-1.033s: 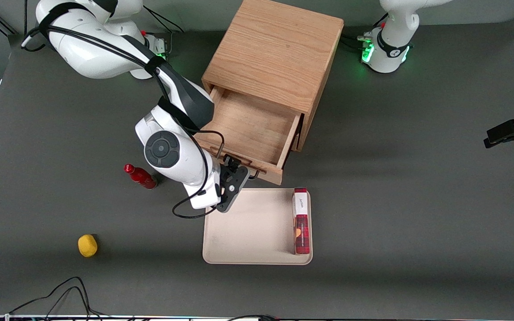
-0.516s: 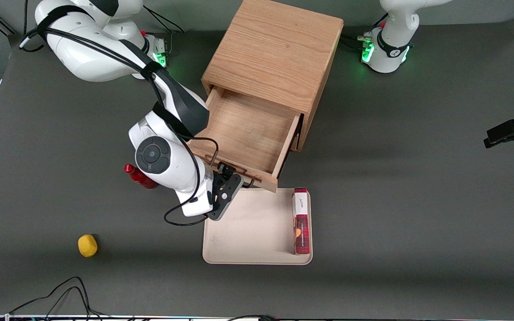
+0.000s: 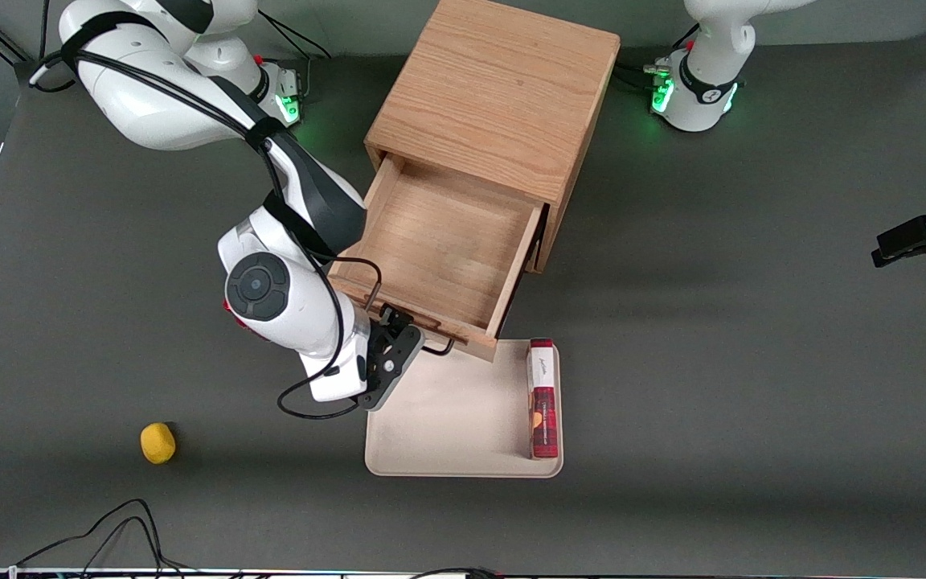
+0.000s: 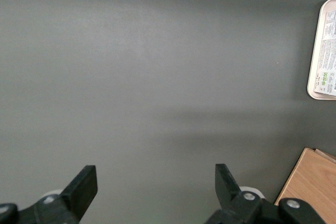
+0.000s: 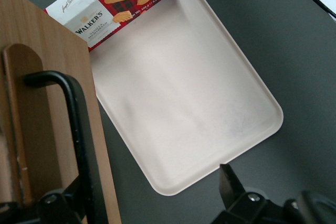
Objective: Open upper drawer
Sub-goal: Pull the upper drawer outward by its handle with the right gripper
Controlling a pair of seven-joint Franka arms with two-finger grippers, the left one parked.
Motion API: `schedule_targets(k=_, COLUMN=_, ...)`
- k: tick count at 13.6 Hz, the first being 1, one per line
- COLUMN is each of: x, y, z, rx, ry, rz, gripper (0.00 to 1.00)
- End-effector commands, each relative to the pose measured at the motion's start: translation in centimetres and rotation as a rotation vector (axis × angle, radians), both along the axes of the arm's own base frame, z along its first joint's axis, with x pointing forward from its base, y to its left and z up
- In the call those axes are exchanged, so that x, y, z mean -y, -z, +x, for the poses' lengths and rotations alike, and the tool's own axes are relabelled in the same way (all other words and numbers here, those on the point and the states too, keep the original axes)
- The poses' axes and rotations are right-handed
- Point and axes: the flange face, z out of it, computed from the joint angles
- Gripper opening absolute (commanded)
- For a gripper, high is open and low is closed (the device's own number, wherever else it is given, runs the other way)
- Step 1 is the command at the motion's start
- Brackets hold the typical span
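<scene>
Drawer work looked nearly done: the upper drawer [image 3: 440,249] stood pulled well out of the oak cabinet [image 3: 491,96], my gripper [image 3: 407,334] spread wide around its black bar handle [image 5: 79,129].

Dark grey matte table [image 3: 752,362]; black cables [image 3: 101,531] along its near edge.
</scene>
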Motion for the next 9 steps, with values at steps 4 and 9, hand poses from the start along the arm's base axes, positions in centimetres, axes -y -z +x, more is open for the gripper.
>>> schedule_targets(k=4, x=0.8, y=-1.1, z=1.8, rx=0.065, ry=0.017, rz=-0.003, gripper=1.0)
schedule_targets(k=9, x=1.3, y=-1.7, z=2.2, rx=0.066, ry=0.034, rz=0.019, gripper=1.0)
